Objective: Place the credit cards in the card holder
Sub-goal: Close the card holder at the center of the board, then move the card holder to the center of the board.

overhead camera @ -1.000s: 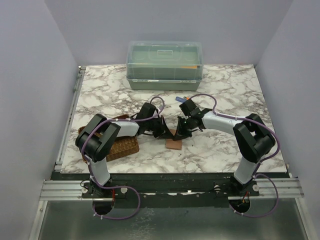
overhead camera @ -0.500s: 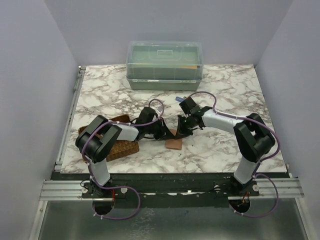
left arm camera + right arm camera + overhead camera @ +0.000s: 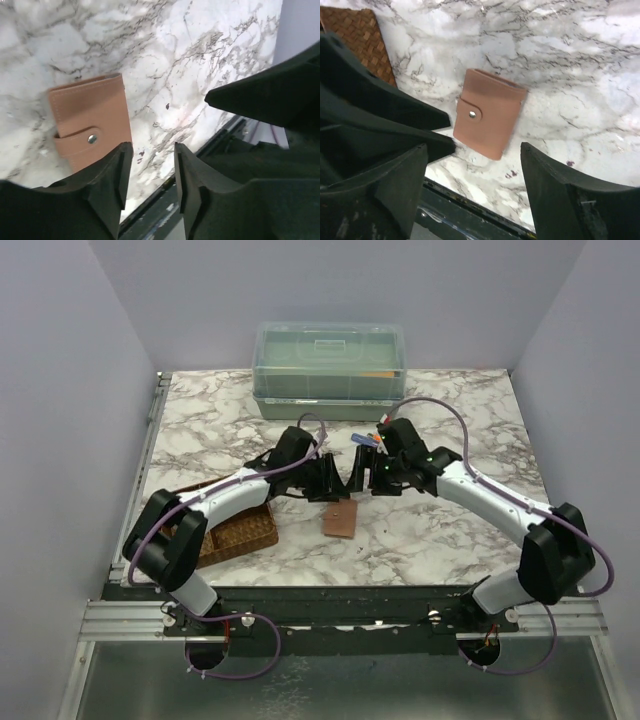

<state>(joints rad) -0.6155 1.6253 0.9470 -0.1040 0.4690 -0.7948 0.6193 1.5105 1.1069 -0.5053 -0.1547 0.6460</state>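
Both arms have risen almost straight up. A moment ago they crowded low over the card holder (image 3: 340, 520); now it lies uncovered on the marble surface (image 3: 200, 430).

Left of the card holder sits a brown woven tray (image 3: 243, 531), with the left arm passing over its far side. The left fingers (image 3: 112, 175) hang above and just behind the card holder, parted by a narrow gap and gripping nothing. The card holder itself lies flat and folded, its snap strap fastened across the front. The right fingers (image 3: 400, 180) hover just behind and right of it, spread wide and empty.

Behind the card holder, close by the right arm, lies a small blue and red item (image 3: 362, 439), too small to identify. Well beyond that stands a lidded clear-green box (image 3: 330, 370).

As I judge it, the job looks all but done. The holder is shut, neither arm carries a card, and no credit cards can be made out with certainty. Both arms work close together above the holder and may crowd each other.
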